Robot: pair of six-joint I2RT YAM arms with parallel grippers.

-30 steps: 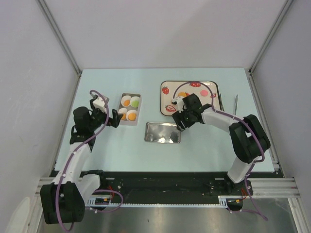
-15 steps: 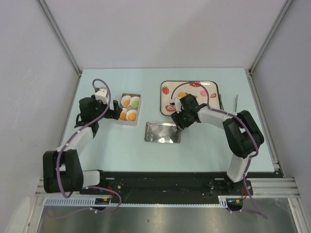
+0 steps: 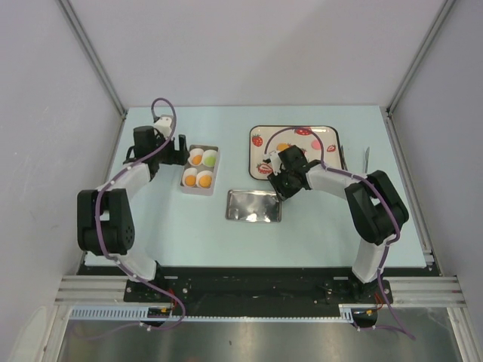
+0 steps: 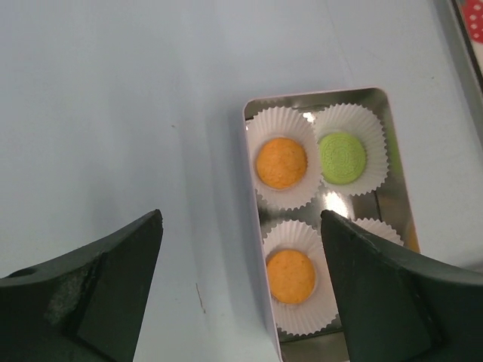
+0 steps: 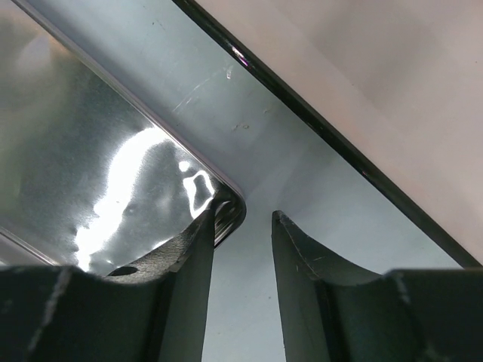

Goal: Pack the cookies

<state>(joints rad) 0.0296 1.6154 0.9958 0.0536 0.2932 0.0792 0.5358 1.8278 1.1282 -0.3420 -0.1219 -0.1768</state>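
Left gripper [image 4: 241, 220]: fingers wide apart, gripping nothing, aimed at the left edge of the tin [image 4: 317, 95]. In the tin, three orange cookies [image 4: 281, 163] and a green one sit in paper cups [image 4: 302, 320]. Others lie on the plate [image 3: 321, 160]. Right gripper [image 5: 245, 219]: fingers narrowly apart, the corner of the lid [image 5: 90, 151] between them.

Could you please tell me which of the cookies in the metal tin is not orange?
The green cookie, in the far-right paper cup of the tin; the orange cookies beside and below it differ in colour.
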